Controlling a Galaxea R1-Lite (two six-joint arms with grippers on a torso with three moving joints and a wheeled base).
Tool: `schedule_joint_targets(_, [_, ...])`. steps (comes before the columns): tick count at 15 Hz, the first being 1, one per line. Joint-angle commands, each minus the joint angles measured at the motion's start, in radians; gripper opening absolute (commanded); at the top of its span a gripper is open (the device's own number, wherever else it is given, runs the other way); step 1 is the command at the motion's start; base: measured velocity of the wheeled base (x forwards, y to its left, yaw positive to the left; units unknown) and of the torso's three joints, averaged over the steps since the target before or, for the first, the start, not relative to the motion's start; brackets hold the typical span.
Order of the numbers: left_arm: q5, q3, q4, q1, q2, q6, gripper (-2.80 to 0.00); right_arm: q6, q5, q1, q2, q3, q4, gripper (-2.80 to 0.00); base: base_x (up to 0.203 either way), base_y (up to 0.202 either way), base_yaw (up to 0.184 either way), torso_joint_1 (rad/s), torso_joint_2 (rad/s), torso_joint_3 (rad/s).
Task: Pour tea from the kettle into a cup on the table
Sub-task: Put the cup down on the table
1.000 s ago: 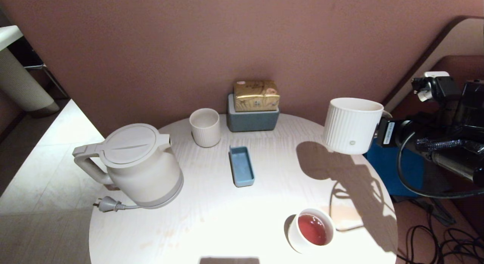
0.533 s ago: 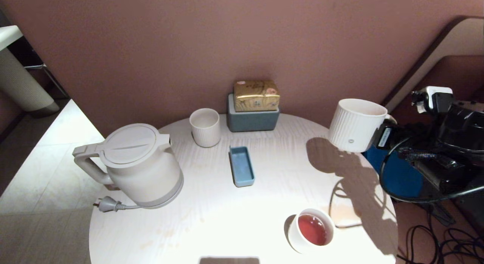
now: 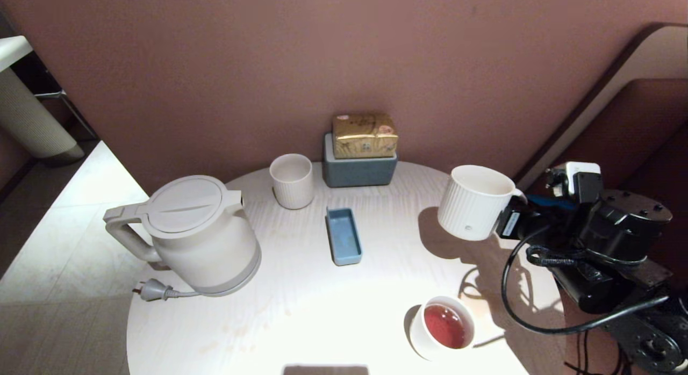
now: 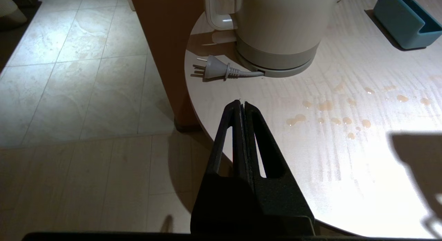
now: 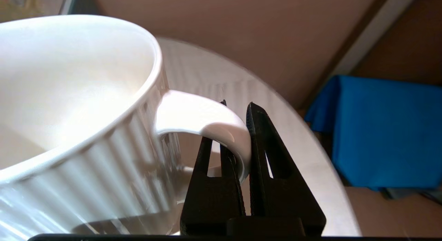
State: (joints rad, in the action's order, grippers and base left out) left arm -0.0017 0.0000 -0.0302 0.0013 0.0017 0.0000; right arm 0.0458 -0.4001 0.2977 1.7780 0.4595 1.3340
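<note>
The cup [image 3: 473,209], a wide ribbed white mug with a dark dot, hangs upright and empty low over the right side of the round white table [image 3: 301,310]. I cannot tell whether it touches the top. My right gripper [image 3: 510,216] is shut on the cup's loop handle [image 5: 200,116], one finger inside the loop and one outside. The cream kettle [image 3: 199,235] stands at the table's left edge, lid closed, its plug [image 3: 153,290] lying loose. Pale orange drops of tea [image 4: 324,106] dot the tabletop. My left gripper [image 4: 241,103] is shut and empty beside the table's near-left edge.
A smooth white cup [image 3: 442,326] with reddish liquid stands at the front right. A ribbed tumbler [image 3: 291,180], a blue tray [image 3: 343,235] and a grey box [image 3: 357,168] topped by a gold packet [image 3: 364,135] sit toward the back wall. A blue cloth [image 5: 386,130] lies past the right edge.
My right arm has brought the cup down and inward, from high beside the table's right edge to low over the tabletop. The kettle and the other cups have stayed put.
</note>
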Motion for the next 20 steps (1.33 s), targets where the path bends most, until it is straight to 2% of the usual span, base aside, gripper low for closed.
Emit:
schedule_joint_targets(1, [0.0,0.0,0.0,0.0,0.0,0.0,-2.8,-0.008,0.042,0.007,0.078,-0.054,0.119,-2.8,0.0,0.0,0.0,0.0,0.0,0.0])
schedule_joint_targets(2, [0.0,0.0,0.0,0.0,0.0,0.0,-2.8,-0.014,0.07,0.006,0.096,-0.067,0.157,-2.8,0.0,0.0,0.0,0.0,0.0,0.0])
schedule_joint_targets(6, [0.0,0.0,0.0,0.0,0.0,0.0,-2.8,-0.024,0.09,-0.008,0.195,-0.059,0.232,-2.8,0.0,0.0,0.0,0.0,0.0,0.0])
schedule_joint_targets(14, [0.0,0.0,0.0,0.0,0.0,0.0,-2.8,-0.03,0.146,-0.053,0.331,0.097,0.234,-2.8,0.0,0.0,0.0,0.0,0.0,0.0])
schedule_joint_targets(20, [0.0,0.0,0.0,0.0,0.0,0.0,-2.8,-0.044,0.198,-0.054,0.347,0.107,0.234,-2.8,0.0,0.0,0.0,0.0,0.0,0.0])
